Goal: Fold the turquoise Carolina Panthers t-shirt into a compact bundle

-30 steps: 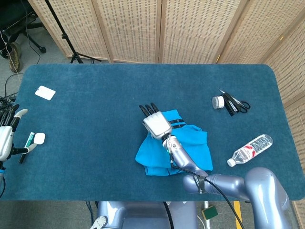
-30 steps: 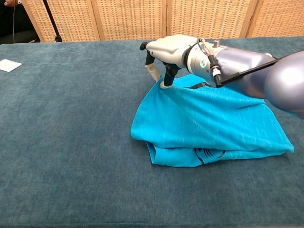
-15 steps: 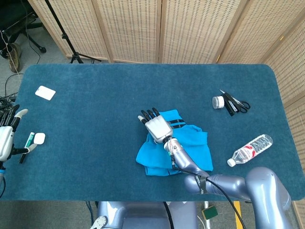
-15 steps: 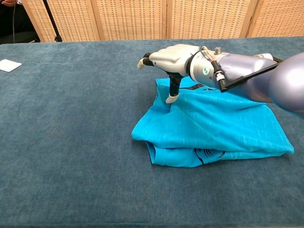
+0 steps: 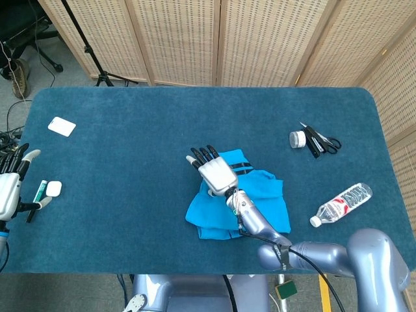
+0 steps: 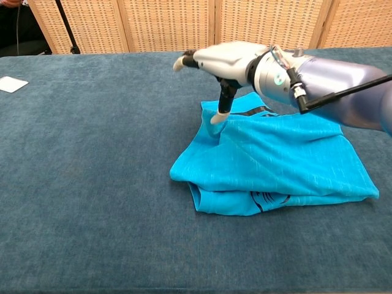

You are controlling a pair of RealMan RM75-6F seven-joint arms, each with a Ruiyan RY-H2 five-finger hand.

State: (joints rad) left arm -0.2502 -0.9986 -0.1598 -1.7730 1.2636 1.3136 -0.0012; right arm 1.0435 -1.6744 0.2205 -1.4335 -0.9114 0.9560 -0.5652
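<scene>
nearest the robot, the turquoise t-shirt [image 6: 275, 165] lies in a loose, roughly folded heap on the blue table [image 5: 130, 130], just right of centre, a bit of dark print peeking from its lower layer. right above its far left corner hovers the right hand [image 6: 223, 61], palm down, fingers spread apart and holding nothing; the thumb hangs down towards the cloth, and whether its tip touches the fabric i cannot tell. way out at the near left edge sits the left hand [image 5: 10, 188], fingers apart, empty, beside a small white and green object [image 5: 47, 190]. to the right, well clear of the shirt, a water bottle [image 5: 341, 205] lies on its side; beyond it, scissors [image 5: 322, 142] and a small round tin [image 5: 298, 139]; far left, a white card [image 5: 62, 126]. the risk from here, i judge: that far corner stands up in a ridge, so the thumb could snag it, drag the top layer and spill the fold open, leaving the bundle looser rather than compact.
</scene>
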